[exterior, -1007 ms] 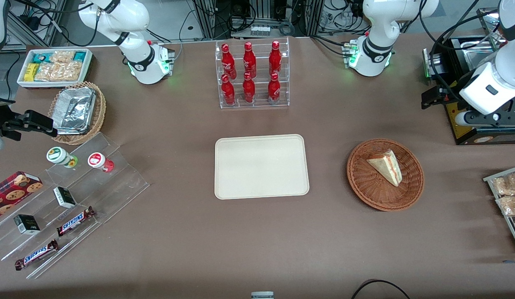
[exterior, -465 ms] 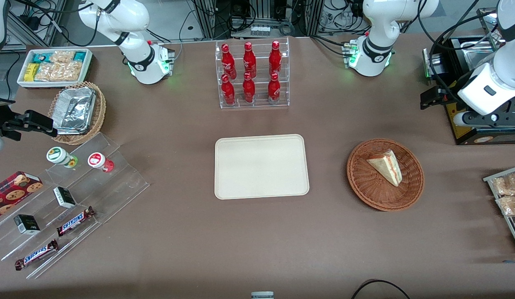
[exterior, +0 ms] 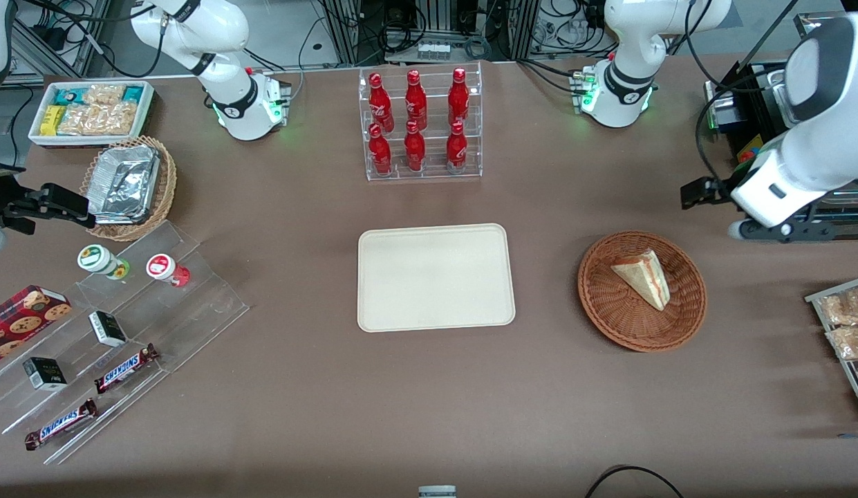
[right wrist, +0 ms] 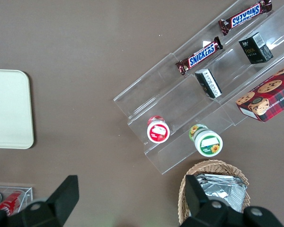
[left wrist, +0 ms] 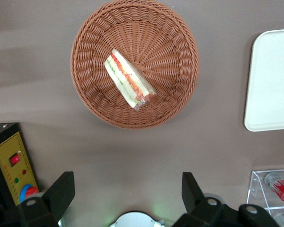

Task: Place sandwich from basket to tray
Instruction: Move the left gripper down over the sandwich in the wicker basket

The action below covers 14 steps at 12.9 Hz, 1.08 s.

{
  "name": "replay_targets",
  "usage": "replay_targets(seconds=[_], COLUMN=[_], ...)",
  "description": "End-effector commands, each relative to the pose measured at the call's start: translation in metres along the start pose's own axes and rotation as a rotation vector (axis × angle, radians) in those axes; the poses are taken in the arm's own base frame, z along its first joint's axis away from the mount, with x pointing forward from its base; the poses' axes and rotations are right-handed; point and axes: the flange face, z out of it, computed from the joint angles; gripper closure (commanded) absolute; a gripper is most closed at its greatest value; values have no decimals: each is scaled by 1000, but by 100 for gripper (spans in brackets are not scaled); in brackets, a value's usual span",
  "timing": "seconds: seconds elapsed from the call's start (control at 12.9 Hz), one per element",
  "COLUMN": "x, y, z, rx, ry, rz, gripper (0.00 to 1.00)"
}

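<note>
A pale wedge sandwich (left wrist: 129, 80) with red-orange and green filling lies in the basket (left wrist: 180, 71), ahead of the gripper's (left wrist: 128, 191) spread fingers (left wrist: 61, 191).

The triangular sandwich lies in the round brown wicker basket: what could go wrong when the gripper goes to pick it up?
1. The triangular sandwich is wedge-shaped and lies near the middle of the round brown wicker basket, so the open gripper, now high above bare table beside the basket, may close on it unevenly and it could slip.
2. It looks soft; squeezing may crush it.
3. The light basket might shift if a finger touches its rim.
</note>
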Motion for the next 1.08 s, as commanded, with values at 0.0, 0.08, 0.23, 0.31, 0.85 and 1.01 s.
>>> replay_targets(seconds=[0.0, 0.08, 0.23, 0.31, 0.85, 1.01], x=[2, 3, 8, 11, 31, 37], y=[-4, -5, -7, -11, -15, -15], z=[33, 48, 82, 97, 165, 175], rx=[4, 4, 3, 1, -3, -6], ry=[16, 24, 33, 34, 28, 39], rz=[-7, -9, -14, -24, -201, -284], gripper=[0, 0, 0, 0, 0, 0])
